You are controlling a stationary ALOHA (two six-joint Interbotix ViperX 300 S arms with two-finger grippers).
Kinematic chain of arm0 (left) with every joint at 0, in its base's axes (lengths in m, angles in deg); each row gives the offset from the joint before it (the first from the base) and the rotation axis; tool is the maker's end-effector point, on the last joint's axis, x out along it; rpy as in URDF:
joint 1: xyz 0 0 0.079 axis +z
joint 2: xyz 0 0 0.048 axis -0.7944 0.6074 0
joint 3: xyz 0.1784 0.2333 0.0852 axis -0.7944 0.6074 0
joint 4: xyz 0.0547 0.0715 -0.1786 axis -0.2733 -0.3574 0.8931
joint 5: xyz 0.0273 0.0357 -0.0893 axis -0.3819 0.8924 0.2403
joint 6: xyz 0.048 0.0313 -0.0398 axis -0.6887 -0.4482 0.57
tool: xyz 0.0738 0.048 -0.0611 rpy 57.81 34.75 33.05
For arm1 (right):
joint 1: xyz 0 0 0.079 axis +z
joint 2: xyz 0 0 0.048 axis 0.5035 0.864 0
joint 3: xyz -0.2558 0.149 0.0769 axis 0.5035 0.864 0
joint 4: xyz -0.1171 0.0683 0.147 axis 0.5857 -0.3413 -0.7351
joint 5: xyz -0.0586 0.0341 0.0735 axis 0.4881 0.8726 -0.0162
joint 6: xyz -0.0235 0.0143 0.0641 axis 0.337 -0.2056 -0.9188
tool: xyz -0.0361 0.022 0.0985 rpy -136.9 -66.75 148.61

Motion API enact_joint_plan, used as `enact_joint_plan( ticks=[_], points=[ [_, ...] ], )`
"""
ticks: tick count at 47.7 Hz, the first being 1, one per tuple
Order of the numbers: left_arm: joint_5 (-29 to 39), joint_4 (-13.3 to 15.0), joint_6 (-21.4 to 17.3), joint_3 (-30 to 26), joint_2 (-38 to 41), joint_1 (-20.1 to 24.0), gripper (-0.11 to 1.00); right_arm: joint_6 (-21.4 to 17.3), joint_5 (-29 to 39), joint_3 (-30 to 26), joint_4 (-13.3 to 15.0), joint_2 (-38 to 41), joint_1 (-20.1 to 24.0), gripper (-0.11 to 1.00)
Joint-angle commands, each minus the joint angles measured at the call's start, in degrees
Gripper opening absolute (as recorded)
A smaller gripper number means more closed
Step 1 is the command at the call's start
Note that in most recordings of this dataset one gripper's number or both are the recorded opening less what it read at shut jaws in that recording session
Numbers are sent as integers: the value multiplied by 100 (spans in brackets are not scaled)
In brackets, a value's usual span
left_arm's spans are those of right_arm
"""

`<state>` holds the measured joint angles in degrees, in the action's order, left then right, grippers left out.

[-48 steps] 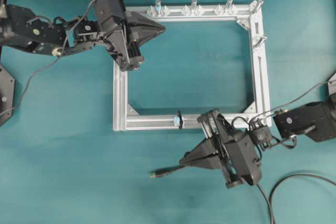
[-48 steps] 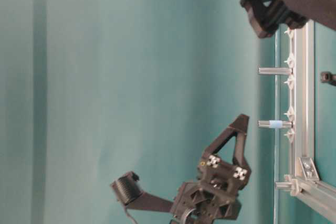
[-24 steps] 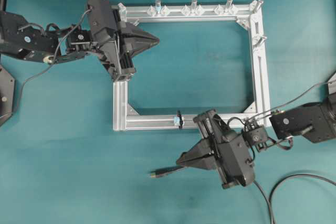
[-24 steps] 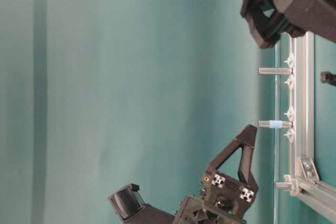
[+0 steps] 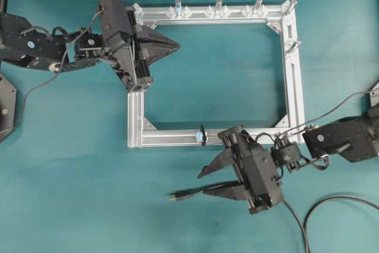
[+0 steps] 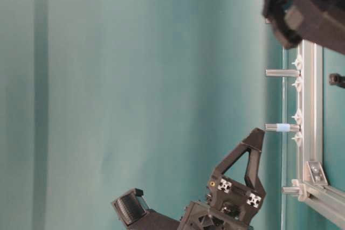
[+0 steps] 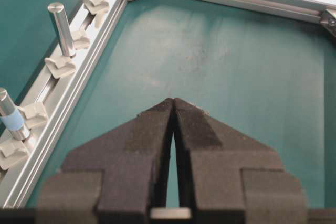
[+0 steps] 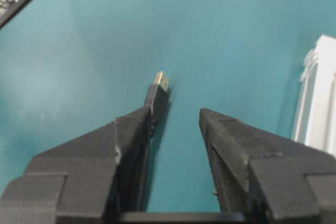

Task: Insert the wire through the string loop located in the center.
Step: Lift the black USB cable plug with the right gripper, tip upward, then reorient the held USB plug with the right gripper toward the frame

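The wire [image 5: 188, 193] lies on the teal table below the frame, its gold plug tip [image 5: 173, 196] pointing left. In the right wrist view the plug [image 8: 157, 92] runs along the inner face of the left finger [image 8: 126, 135]. My right gripper [image 5: 202, 183] is open around the wire, with a wide gap to the other finger. The string loop [image 5: 202, 135] is a small black ring on the frame's near bar, above and apart from the right gripper. My left gripper [image 5: 176, 44] is shut and empty, hovering over the frame's upper left corner, its tips [image 7: 173, 101] pressed together.
The silver aluminium frame [image 5: 293, 75] is a rectangle with upright posts [image 5: 218, 5] along its far bar, one of them blue-banded [image 7: 11, 118]. A black cable [image 5: 331, 201] curves across the table at lower right. The frame's corner [image 8: 317, 93] shows right of the right gripper.
The right gripper's jaws have opened and no longer pinch the wire, which stays on the table. The left arm drew back to the left a second ago, then held still.
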<state>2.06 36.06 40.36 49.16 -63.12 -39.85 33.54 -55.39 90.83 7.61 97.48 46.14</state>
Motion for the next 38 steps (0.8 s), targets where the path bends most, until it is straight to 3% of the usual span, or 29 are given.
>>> enact_joint_plan(
  ticks=[1,38],
  points=[
    [-9,-18,18,-53,-132,-18,0,-26,-53,-123,-9,-18,26,46],
    [44,-18,44,-53,-132,-18,0,-88,-141,-343,-9,738,53,46]
  ],
)
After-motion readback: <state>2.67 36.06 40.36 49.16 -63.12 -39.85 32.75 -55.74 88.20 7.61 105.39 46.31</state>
